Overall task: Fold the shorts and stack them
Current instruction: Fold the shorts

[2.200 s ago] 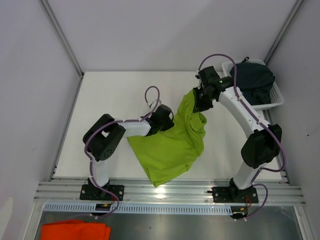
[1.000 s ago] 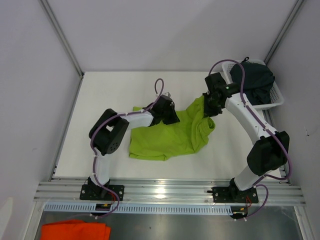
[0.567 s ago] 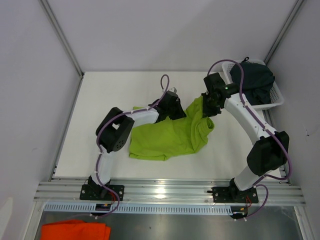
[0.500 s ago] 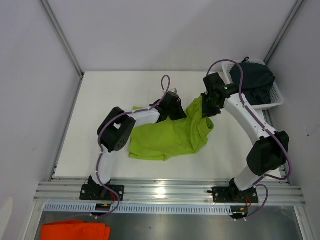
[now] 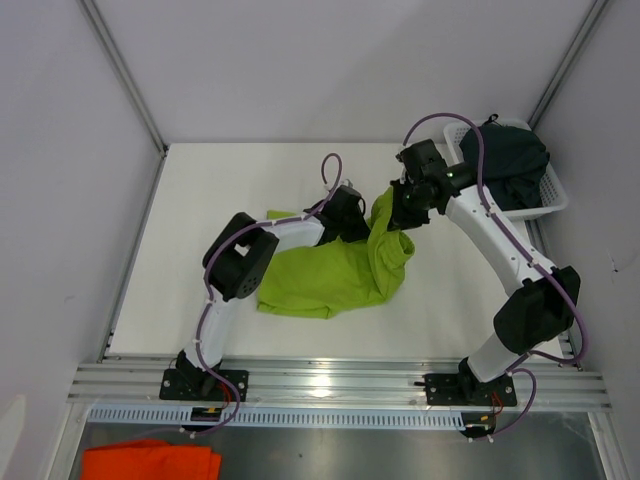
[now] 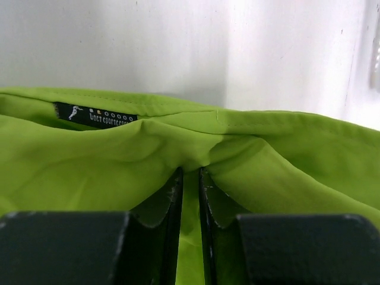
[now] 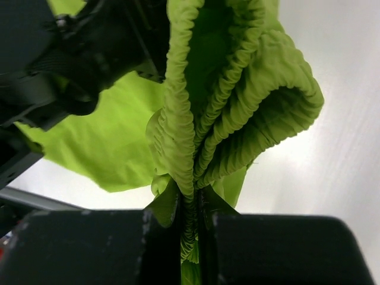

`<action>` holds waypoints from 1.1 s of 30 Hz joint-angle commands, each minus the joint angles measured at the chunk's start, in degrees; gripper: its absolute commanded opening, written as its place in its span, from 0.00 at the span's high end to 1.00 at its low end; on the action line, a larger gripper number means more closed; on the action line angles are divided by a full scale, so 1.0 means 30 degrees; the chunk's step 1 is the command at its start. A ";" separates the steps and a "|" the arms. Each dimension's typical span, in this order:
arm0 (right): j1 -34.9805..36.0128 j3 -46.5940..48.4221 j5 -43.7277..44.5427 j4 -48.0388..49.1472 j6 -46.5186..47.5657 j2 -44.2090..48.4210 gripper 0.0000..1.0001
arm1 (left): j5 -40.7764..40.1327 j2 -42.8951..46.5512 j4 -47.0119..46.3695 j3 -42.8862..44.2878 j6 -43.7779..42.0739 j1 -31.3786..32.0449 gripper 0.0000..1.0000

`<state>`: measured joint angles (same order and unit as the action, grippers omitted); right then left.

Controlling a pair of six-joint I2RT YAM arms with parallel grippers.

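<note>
– At mid-tabletop (image 5: 200,190), where are the lime green shorts (image 5: 315,280) sitting?
– Lying mostly flat, with the right end being lifted. Left end effector (image 6: 190,173) is still part open at a thin fold beside the label. It is probably the waistband, though the wrist view is too tight to be sure. Right end effector (image 7: 189,199) is clamping the bunched elastic band. Dark shorts (image 5: 512,158) are waiting in the basket (image 5: 556,203), far right.
– What is differing from a second ago?
– Left end effector is sitting further right, right one further left. The grippers are now just beside each other, and cloth is bunching between them.
– Risks?
– My judgement only: the heads are running close enough to collide. The thin fold at the part-open left jaws may be slipping out if the arms pull apart. Bunched slack could be setting a crooked fold.
</note>
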<state>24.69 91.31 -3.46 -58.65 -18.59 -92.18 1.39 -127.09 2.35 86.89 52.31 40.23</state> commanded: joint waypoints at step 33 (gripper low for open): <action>-0.0788 0.0589 0.2267 -0.0517 0.1363 -0.0240 1.00 | 0.2645 1.6930 0.2849 -1.6451 -0.4783 -1.0509 0.33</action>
<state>22.48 91.29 -0.03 -59.37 -15.49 -94.17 9.96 -81.06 13.91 39.22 39.77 9.06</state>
